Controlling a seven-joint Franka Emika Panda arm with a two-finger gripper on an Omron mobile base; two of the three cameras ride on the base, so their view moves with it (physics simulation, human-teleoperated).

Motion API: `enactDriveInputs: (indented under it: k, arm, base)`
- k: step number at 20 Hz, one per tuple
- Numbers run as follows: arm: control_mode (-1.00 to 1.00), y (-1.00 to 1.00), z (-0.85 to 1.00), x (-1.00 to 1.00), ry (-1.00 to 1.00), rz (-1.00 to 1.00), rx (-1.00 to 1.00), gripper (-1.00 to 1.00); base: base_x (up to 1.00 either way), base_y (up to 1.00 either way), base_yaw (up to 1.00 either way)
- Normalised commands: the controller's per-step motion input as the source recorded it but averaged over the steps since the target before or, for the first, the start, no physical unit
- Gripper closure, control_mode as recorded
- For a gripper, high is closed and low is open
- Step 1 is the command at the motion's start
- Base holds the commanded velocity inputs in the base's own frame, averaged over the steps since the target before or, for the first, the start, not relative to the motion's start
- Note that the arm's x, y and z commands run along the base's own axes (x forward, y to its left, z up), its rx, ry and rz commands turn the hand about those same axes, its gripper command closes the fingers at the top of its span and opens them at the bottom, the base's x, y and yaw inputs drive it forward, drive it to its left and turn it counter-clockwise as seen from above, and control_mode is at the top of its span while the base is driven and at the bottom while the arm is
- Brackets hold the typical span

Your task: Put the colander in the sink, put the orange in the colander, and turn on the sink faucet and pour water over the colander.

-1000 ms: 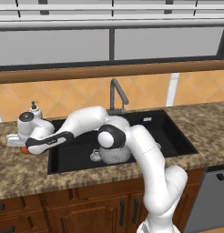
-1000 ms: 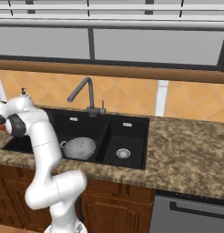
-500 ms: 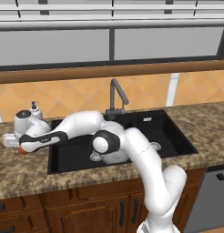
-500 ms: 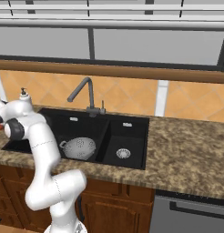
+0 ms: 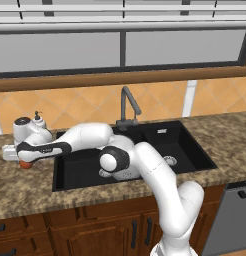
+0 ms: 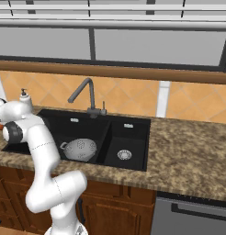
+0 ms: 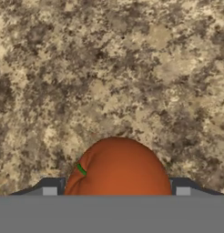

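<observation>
Orange (image 7: 117, 167) lies on granite counter (image 7: 109, 68) left of sink (image 5: 187, 145), between 2 fingertips (image 7: 50, 187) of gripper (image 5: 24, 161). We see hand lower over fruit than 1 second ago, when it stood a bit higher beside soap dispenser (image 5: 37, 121). Jaws begin to narrow around orange; if they already clench it, we cannot tell. Colander (image 6: 80, 149) already sits in wider basin, so step 1 looks done. We judge step 2 now starts: grasp orange. Faucet (image 6: 82, 94) gives no water.
</observation>
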Motion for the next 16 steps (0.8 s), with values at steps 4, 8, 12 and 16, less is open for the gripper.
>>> enactDriveInputs:
  k: [4, 8, 12, 16]
  arm:
    - [-1.0, -0.33, -0.02, -0.26, 0.0, 0.0, 0.0, 1.0]
    - [-1.0, -0.6, 0.15, -0.38, -0.02, 0.0, 0.01, 1.0]
    - [-1.0, -0.84, 0.18, -0.43, -0.15, 0.0, 0.03, 1.0]
    - [-1.0, -0.93, 0.15, -0.42, -0.16, 0.0, 0.02, 1.0]
  base:
    - [0.0, 0.0, 0.0]
    - [0.0, 0.0, 0.0]
    - [0.0, 0.0, 0.0]
    - [0.0, 0.0, 0.0]
